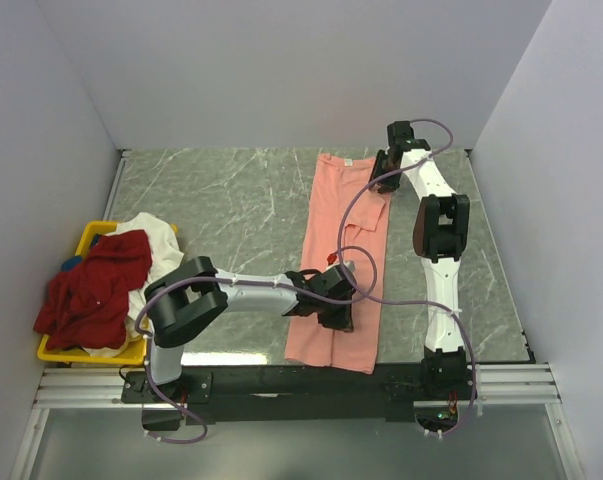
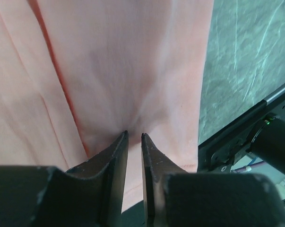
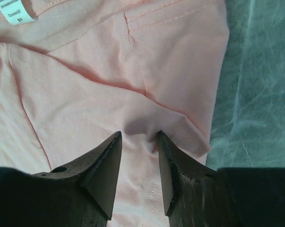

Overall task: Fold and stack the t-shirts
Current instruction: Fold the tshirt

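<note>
The salmon-pink t-shirt [image 1: 336, 215] lies folded into a long narrow strip on the marble table, its white neck label [image 1: 347, 161] at the far end. My left gripper [image 1: 333, 300] is low on the strip's near half. In the left wrist view its jaws [image 2: 134, 135] are almost together and pinch a pucker of the pink cloth [image 2: 133, 61]. My right gripper [image 1: 384, 172] is at the strip's far right edge. In the right wrist view it [image 3: 138, 135] is open, tips pressed onto the cloth [image 3: 85, 109] by the folded sleeve, near the label [image 3: 17, 10]. The dark red t-shirt [image 1: 91, 285] and the white t-shirt [image 1: 153, 235] lie heaped at the left.
A yellow plastic bin [image 1: 91, 353] at the left edge holds the red and white heap. The black rail [image 2: 237, 137] at the table's near edge is just beyond the shirt's hem. White walls close in the back and both sides.
</note>
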Robot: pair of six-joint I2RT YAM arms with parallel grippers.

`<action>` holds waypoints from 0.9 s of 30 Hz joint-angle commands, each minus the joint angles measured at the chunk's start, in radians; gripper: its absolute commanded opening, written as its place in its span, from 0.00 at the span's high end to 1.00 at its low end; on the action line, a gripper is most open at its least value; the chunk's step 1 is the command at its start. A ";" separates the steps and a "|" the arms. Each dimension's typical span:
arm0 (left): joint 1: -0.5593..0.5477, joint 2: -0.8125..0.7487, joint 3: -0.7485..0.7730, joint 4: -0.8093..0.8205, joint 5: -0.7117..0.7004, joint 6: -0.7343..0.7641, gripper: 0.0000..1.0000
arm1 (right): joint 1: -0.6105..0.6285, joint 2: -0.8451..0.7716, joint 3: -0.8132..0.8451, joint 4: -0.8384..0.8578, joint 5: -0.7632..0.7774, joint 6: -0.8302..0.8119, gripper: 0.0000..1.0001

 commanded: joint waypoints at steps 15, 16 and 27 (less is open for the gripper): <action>0.029 -0.194 0.053 -0.083 -0.073 0.098 0.60 | -0.030 -0.179 0.004 0.050 -0.050 0.010 0.43; 0.037 -0.215 0.043 -0.085 -0.077 0.098 0.60 | -0.030 -0.243 -0.019 0.048 -0.049 0.024 0.43; 0.129 -0.585 -0.319 -0.121 -0.129 0.013 0.60 | 0.005 -1.065 -1.102 0.341 -0.098 0.171 0.44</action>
